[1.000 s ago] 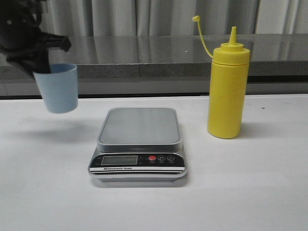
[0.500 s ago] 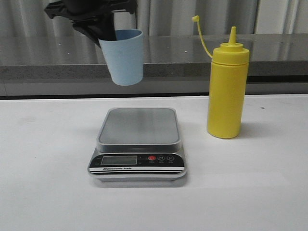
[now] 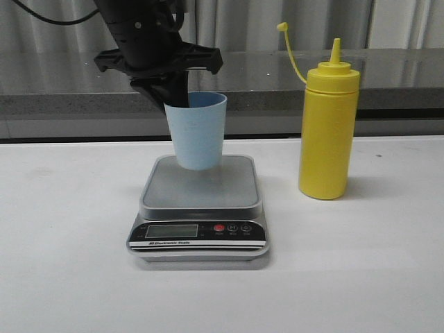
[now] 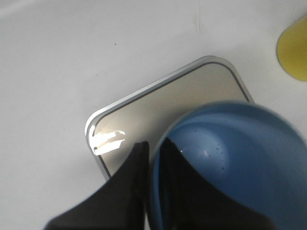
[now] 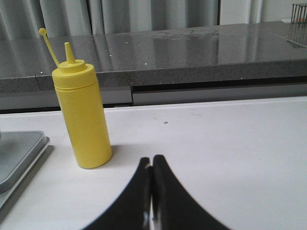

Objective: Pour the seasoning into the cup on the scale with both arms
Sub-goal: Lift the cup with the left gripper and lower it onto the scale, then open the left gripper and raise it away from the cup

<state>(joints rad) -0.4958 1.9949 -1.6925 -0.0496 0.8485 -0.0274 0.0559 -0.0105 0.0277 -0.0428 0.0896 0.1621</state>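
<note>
My left end effector (image 3: 182, 97) grips the cup (image 3: 197, 130) low over the scale (image 3: 200, 201), right end effector (image 5: 151, 191) closed empty; releasing before it seats flat could tip it toward the bottle (image 3: 328, 121).

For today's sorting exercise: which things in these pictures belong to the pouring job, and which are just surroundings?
Job:
blue cup, held by the left gripper over the scale
scale
yellow bottle, standing upright beside the scale
right gripper, closed, empty

Surroundings:
white table
grey counter
curtains
</note>
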